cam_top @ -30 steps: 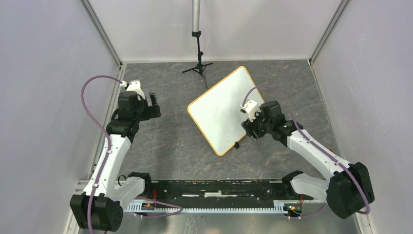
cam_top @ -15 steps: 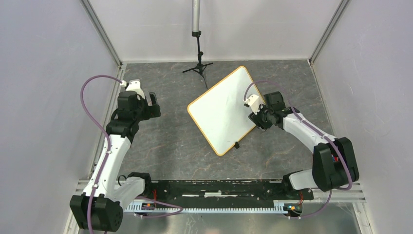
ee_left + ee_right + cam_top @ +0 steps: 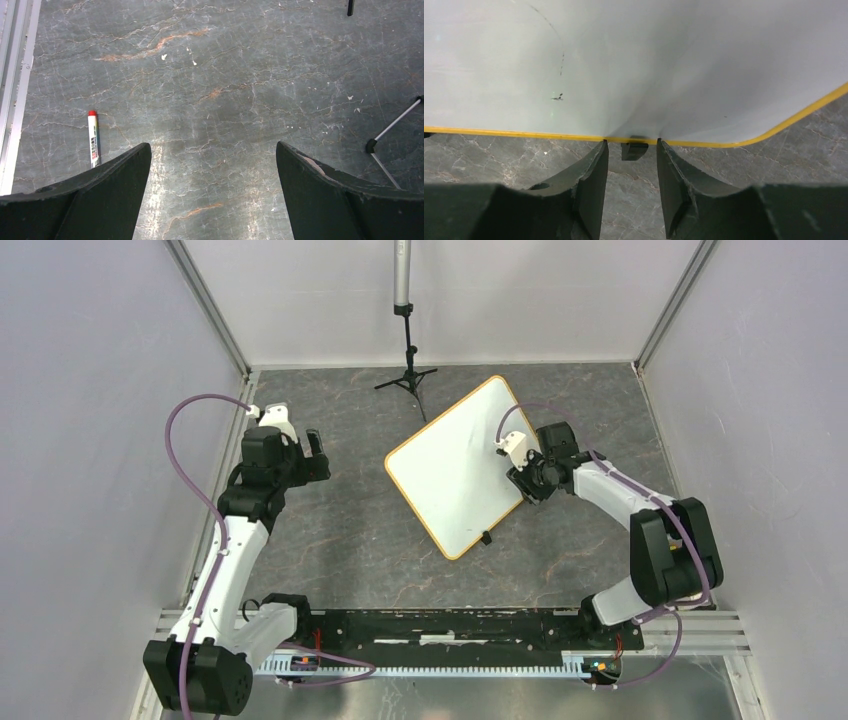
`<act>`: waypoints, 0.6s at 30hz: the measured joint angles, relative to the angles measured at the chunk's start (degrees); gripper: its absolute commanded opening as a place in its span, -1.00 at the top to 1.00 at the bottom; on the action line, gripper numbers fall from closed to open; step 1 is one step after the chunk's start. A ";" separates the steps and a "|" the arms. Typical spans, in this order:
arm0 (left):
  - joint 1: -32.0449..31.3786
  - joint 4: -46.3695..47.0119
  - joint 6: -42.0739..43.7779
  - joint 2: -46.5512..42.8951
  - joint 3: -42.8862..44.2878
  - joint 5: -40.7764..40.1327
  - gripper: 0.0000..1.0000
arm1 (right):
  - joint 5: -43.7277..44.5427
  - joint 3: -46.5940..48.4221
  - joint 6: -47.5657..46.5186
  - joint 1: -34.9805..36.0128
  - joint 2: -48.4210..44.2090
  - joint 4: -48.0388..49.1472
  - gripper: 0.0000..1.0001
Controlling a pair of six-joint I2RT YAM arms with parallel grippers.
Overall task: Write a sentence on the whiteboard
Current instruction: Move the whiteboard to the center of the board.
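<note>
between the right jaws, apart and gripping nothing, sat a black clip foot (image 3: pixel 634 151) of the whiteboard (image 3: pixel 674 60), which lay just beyond, blank: nothing written yet. left jaws gaped wide, a marker (image 3: pixel 93 139) just outside them, unheld.

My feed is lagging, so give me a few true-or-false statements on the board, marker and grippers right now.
1. The board shows no red writing. True.
2. The left gripper holds the marker. False: its jaws are open and empty, and the marker lies on the table.
3. The right gripper straddles a black clip on the board's edge. True.
4. The board lies by the left arm. False: it lies on the right side, at the right gripper.
</note>
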 measured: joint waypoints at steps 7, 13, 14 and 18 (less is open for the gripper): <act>0.00 -0.02 0.00 0.00 0.02 -0.26 -1.00 | 0.17 0.50 0.13 -0.13 3.13 0.39 0.31; 0.00 0.00 0.00 0.00 0.02 -0.39 -1.00 | 0.35 0.50 1.40 -0.42 3.02 0.74 1.00; 0.00 0.00 0.00 0.00 0.02 -0.39 -1.00 | 0.39 0.46 2.34 -0.59 2.89 0.83 1.00; 0.00 0.00 0.00 0.00 0.00 -0.39 -1.00 | -0.15 -1.11 4.66 -0.79 1.01 1.22 1.00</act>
